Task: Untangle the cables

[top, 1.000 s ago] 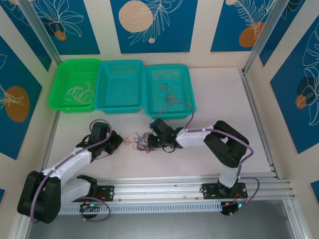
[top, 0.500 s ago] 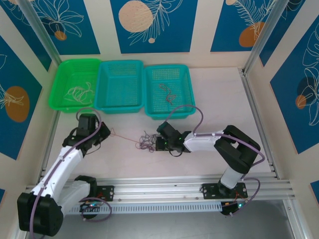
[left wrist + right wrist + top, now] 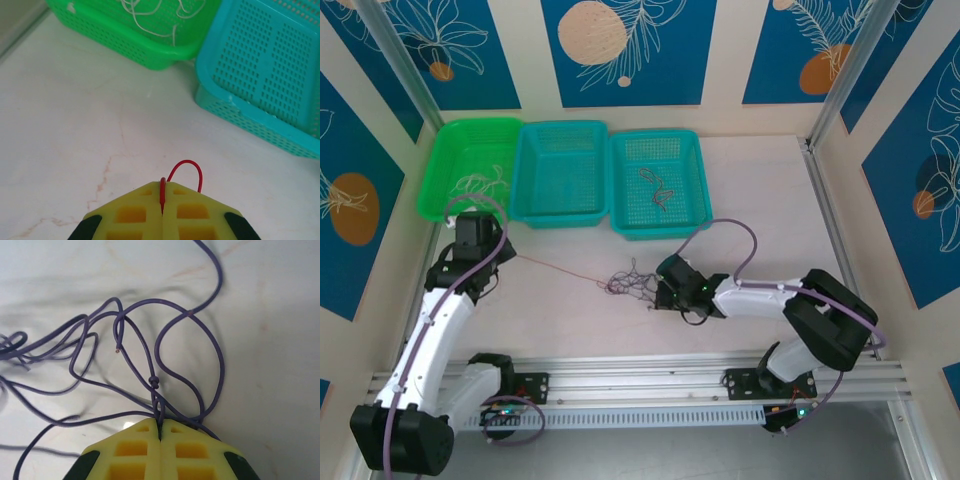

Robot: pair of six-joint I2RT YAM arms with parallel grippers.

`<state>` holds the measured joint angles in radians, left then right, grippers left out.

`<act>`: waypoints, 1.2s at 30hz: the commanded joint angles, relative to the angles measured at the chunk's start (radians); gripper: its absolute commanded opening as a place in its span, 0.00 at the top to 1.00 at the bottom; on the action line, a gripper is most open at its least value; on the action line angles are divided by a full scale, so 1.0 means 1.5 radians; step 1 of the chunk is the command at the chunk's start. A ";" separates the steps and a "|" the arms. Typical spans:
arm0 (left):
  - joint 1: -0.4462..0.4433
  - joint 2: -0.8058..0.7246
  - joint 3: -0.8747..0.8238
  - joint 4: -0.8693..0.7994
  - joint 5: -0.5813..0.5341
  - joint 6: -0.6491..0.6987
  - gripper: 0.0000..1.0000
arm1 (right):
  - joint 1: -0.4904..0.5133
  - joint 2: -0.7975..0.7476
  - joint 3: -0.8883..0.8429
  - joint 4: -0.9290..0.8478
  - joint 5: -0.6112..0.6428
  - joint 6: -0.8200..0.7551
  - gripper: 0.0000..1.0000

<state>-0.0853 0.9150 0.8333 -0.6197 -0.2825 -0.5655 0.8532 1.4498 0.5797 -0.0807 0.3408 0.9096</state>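
**A:** Starting from the overhead view: the left gripper [image 3: 498, 254], centre left, pinches a reddish wire [image 3: 560, 270] drawn taut to the tangle [image 3: 630, 281] mid-frame. The right gripper [image 3: 657, 293] clamps that tangle.

**B:** Risk?

**A:** Pulling harder could cinch the snarl tight, or the thin strand could slip out.

**B:** Left wrist view?

**A:** Yellow ribbed fingers [image 3: 135, 215] are closed on the reddish wire, which arches in a glossy loop at bottom centre. A perforated green basket [image 3: 150, 52] at the top holds cream wires [image 3: 150, 17].

**B:** Right wrist?

**A:** Its fingers [image 3: 185, 455] are shut on smooth purple strands [image 3: 192, 340] curling across the glossy pale table [image 3: 270, 365]. A tiny knot [image 3: 154, 383] sits just above the tips.
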 commanded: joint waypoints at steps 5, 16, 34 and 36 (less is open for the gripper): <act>0.022 -0.006 0.012 -0.026 -0.052 -0.001 1.00 | -0.020 -0.125 -0.104 -0.186 0.135 0.129 1.00; 0.035 0.037 -0.008 0.056 0.152 0.022 1.00 | -0.031 -0.338 -0.128 -0.229 0.140 0.061 0.85; -0.078 -0.001 0.117 0.302 0.591 -0.051 1.00 | -0.090 -0.325 0.077 -0.279 0.041 -0.117 0.15; -0.108 0.033 0.173 0.319 0.583 -0.043 1.00 | -0.109 -0.318 0.074 -0.269 0.010 -0.111 0.13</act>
<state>-0.2016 0.9298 0.9939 -0.2188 0.5575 -0.6296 0.7174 0.9600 0.6724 -0.4839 0.4301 0.7681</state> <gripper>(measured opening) 0.041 0.858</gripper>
